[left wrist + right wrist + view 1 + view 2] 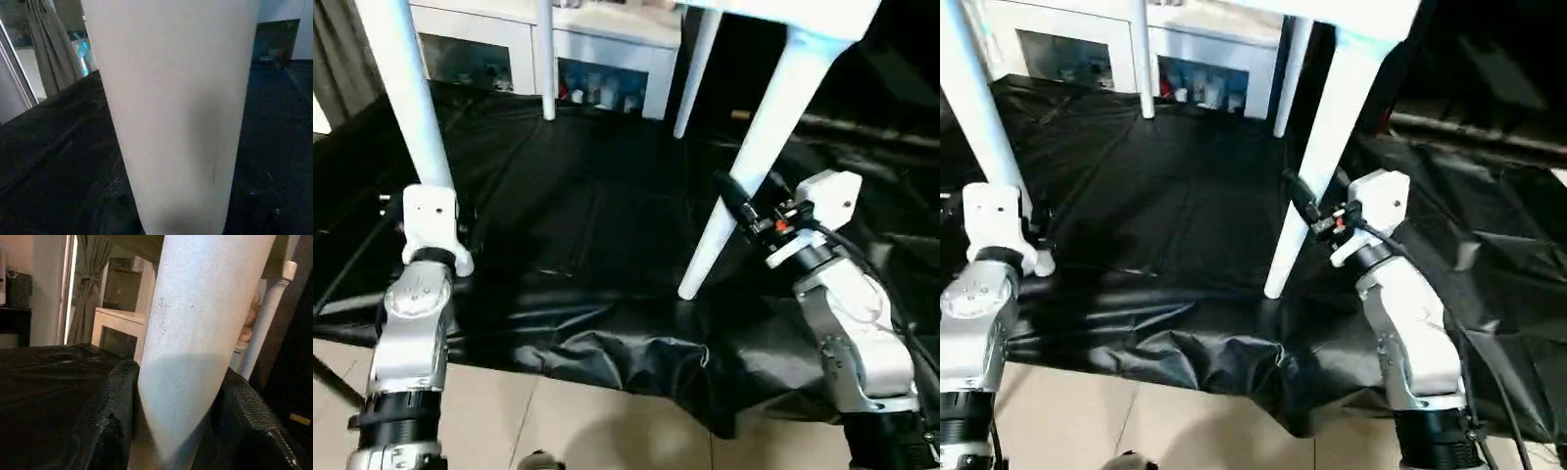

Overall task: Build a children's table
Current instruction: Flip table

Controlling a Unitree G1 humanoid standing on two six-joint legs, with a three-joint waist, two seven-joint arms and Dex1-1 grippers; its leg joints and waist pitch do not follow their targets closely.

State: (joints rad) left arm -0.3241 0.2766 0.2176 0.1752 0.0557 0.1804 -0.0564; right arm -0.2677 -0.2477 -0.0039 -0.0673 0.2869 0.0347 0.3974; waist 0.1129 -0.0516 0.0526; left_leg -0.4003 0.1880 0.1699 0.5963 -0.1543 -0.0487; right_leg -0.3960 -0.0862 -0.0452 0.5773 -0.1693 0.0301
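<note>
The children's table stands upright on a black cloth (587, 215), with the edge of its white tabletop (803, 15) at the top of the head views. My right gripper (736, 204) is shut on the near right leg (754, 147) a little above its foot. In the right wrist view both black fingers (115, 406) press on that leg (195, 357). My left gripper (433, 211) sits against the near left leg (411, 88), and its white housing hides the leg's lower part. That leg (176, 112) stands very close in the left wrist view. Two far legs (546, 59) stand behind.
A white glass-door cabinet (597, 69) stands behind the cloth. The cloth's crumpled front edge (636, 352) hangs over a tiled floor (558, 421). A grey curtain (342, 59) hangs at the far left.
</note>
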